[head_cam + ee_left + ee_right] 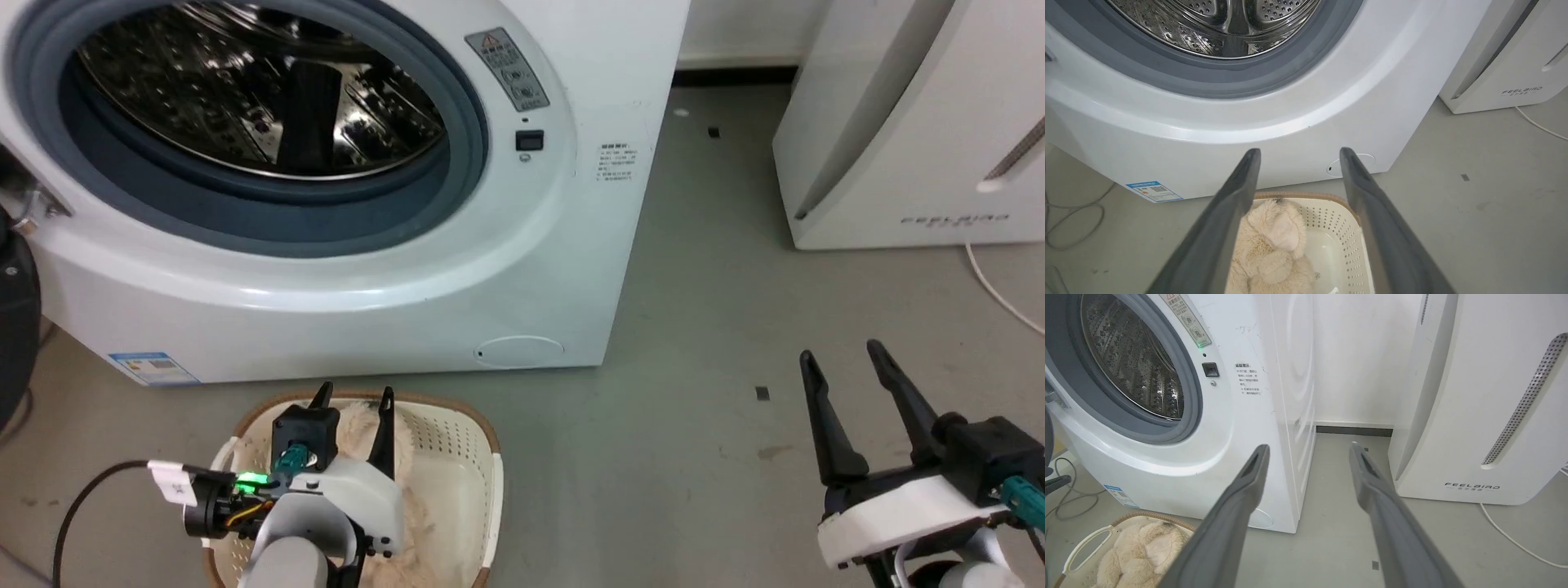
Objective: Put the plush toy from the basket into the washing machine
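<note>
My left end effector (355, 392), fingers spread and empty, hangs just above the plush toy (1274, 241) lying in the basket (482, 441) below the washing machine (367, 278); my right end effector (841, 351), also open, is well apart.

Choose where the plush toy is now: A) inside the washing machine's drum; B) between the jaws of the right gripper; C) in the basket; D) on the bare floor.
C: the plush toy lies in the basket, below the left gripper, whose jaws stand open and hold nothing.
</note>
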Motion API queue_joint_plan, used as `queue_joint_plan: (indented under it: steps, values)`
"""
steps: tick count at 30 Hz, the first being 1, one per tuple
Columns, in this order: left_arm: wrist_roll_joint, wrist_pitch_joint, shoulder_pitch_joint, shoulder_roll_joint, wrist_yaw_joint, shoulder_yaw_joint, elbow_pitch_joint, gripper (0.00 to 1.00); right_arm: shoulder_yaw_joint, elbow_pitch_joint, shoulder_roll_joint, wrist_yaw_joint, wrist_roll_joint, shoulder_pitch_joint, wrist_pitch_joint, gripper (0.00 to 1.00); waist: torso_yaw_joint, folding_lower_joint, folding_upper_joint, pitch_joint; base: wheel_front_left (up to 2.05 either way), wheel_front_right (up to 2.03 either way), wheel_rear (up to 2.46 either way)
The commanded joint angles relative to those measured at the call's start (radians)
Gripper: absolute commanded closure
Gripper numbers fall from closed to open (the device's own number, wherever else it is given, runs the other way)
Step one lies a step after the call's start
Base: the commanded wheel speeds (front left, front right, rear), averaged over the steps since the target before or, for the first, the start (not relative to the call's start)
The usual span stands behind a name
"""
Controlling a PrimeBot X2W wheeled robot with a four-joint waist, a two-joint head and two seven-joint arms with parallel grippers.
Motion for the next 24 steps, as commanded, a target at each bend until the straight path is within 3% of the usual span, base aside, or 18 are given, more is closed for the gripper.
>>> queue_joint_plan:
  steps: [1,24]
  values:
    - [-0.007,-0.003,-0.034,0.011,-0.002,-0.006,0.035,0.00,-0.006,-0.010,0.000,0.000,0.017,-0.029,-0.013,0.00,-0.009,-0.0001,0.0000,0.032,0.00,0.00,0.00]
    - [-0.045,0.056,-0.219,0.104,0.013,-0.042,0.277,0.00,-0.020,-0.053,-0.001,0.000,0.079,-0.115,-0.059,0.00,-0.055,-0.0001,0.0000,0.302,0.00,0.00,0.00]
